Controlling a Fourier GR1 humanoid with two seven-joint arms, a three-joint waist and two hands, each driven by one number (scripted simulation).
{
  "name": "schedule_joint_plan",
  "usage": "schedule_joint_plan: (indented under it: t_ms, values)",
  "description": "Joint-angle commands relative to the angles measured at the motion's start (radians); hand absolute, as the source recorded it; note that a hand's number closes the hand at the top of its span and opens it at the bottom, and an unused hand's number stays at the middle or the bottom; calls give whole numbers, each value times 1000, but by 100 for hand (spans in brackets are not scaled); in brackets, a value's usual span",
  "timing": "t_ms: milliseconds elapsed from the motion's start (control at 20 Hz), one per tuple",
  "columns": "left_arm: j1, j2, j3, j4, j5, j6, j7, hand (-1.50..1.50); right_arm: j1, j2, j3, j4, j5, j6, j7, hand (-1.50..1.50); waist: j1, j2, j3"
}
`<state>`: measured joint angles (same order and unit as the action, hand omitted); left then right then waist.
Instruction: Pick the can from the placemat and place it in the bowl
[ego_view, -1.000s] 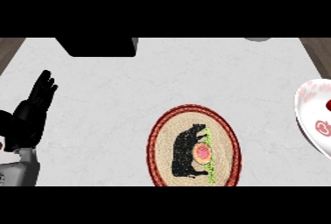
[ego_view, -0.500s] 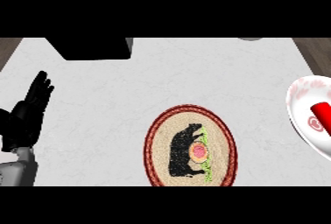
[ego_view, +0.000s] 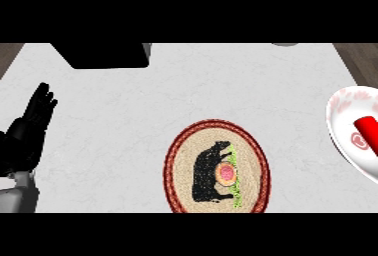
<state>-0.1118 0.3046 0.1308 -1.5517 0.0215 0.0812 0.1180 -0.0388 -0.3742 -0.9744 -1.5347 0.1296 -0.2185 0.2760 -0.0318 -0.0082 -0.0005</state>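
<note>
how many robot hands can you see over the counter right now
1. The black left hand rests open at the view's left edge, fingers up. The right hand is out of view.

A red can (ego_view: 365, 131) is seen lying in the white bowl (ego_view: 347, 145) at the right edge. An oval placemat (ego_view: 216, 167) is laid mid-desk (ego_view: 184, 90). The left robot hand (ego_view: 29, 127) is held open at the left edge.

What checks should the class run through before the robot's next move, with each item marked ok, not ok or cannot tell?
1. Can in the bowl: ok, a red can lies inside at the right edge.
2. Placemat free of the can: ok, only its printed animal shows.
3. Left hand out of the way: ok, open and resting at the left edge.
4. Right hand released and withdrawn: cannot tell, not in view.
5. Bowl fully on the counter: cannot tell, the frame cuts it off.
</note>
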Motion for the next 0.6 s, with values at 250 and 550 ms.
schedule_joint_plan:
  t_ms: [250,550]
  values:
    - [0,-23,-8,-28,-7,2,26,0,299,110,-229,-176,-397,298,-68,-150,10,4,0]
    - [-15,-59,-27,14,-50,17,-15,0,391,209,-300,-267,-507,377,-123,-150,19,7,0]
